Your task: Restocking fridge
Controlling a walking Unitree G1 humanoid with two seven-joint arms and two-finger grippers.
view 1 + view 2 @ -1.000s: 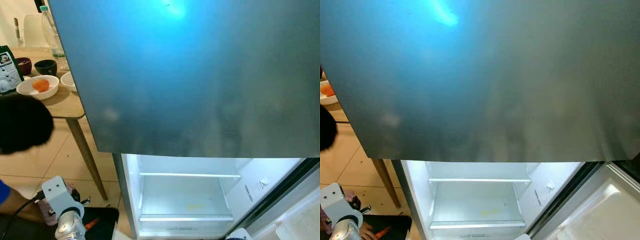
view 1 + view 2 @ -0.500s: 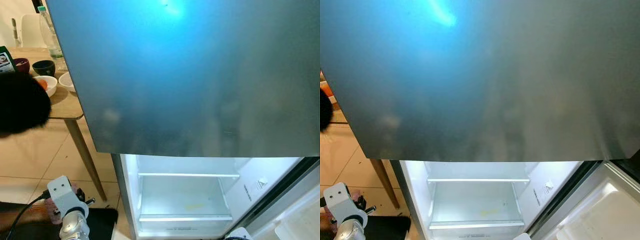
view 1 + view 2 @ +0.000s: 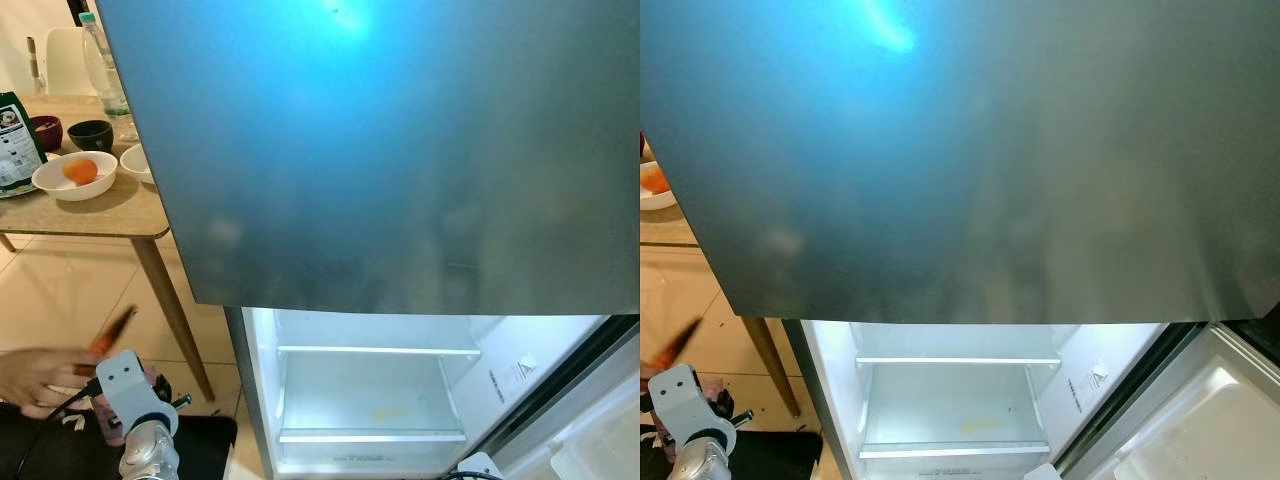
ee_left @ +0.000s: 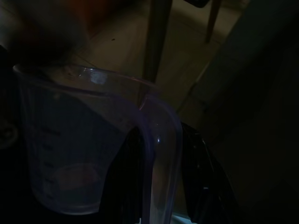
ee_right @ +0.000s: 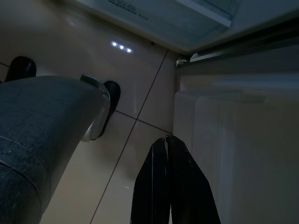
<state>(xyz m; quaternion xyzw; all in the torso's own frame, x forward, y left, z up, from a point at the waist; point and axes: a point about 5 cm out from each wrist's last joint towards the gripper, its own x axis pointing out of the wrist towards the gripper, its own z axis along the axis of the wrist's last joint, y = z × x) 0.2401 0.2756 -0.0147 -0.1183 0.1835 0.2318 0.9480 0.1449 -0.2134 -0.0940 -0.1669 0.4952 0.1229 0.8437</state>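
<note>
The fridge (image 3: 370, 400) is standing open at lower centre, its shelves lit. At lower left, the left gripper (image 4: 159, 186) is pinching the handle of a clear measuring cup (image 4: 88, 149) while a person's hand (image 3: 40, 375) is bringing a carrot (image 3: 112, 332) over. The right gripper (image 5: 167, 149) is hanging pressed together.

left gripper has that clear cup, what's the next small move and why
Probably hold the measuring cup level and wait: the left gripper is clamped on its handle, a person's hand brings a carrot near, and the open fridge shelves look bare.
</note>
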